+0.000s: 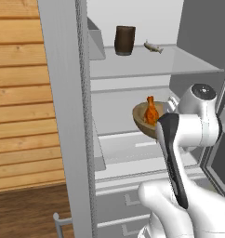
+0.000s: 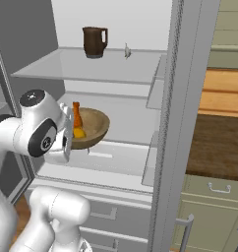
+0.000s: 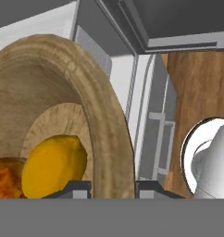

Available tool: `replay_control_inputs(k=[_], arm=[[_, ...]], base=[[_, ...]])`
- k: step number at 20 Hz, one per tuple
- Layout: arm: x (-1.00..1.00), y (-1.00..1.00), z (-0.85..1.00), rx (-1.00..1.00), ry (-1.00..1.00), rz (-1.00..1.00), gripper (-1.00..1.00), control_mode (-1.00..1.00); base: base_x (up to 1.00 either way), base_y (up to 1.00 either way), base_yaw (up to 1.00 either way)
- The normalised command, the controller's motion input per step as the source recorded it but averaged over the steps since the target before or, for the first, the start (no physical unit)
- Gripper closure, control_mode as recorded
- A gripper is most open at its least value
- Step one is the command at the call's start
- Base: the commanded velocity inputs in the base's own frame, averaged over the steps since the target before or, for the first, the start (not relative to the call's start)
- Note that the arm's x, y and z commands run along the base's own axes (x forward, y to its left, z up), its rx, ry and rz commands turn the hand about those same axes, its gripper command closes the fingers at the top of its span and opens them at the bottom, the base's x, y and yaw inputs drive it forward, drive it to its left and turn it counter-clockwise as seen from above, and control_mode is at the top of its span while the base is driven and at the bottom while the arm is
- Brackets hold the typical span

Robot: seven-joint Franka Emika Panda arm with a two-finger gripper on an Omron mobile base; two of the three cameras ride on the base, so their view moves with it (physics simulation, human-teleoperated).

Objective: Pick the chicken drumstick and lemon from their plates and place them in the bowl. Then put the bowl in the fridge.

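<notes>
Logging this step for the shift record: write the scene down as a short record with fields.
setting: open fridge with white interior
bowl: wooden bowl held inside the fridge, above the lower shelf
bowl contents: chicken drumstick standing up, lemon beside it
gripper: gripper shut on the bowl's rim, one finger inside, one outside
upper shelf: dark brown mug, small pale object near it
task stage: both foods are in the bowl; bowl not yet released

Even, bright rendered light with soft, faint shadows — no glare; edges look slightly jagged, and the hand view's close surfaces appear coarse.
</notes>
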Motion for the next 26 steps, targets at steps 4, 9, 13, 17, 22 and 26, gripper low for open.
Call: replay_control_inputs(k=[4,9,13,17,22,26], arm=[[0.81,-0.29,0.00,0.03,-0.01,0.00,1.00,-1.00],[0.79,-0.07,0.00,0.00,0.00,0.00,1.00,-1.00],[0.78,-0.01,-0.06,0.00,0.00,0.00,1.00,-1.00],[0.60,0.00,-0.17,0.00,0.00,0.00,1.00,-1.00],[0.25,0.00,-0.41,0.00,0.00,0.00,1.00,-1.00],[0.19,0.00,-0.30,0.00,0.00,0.00,1.00,-1.00]], base=[[0.00,0.00,0.00],[0.00,0.00,0.00],[0.00,0.00,0.00],[0.00,0.00,0.00],[0.00,0.00,0.00],[0.00,0.00,0.00]])
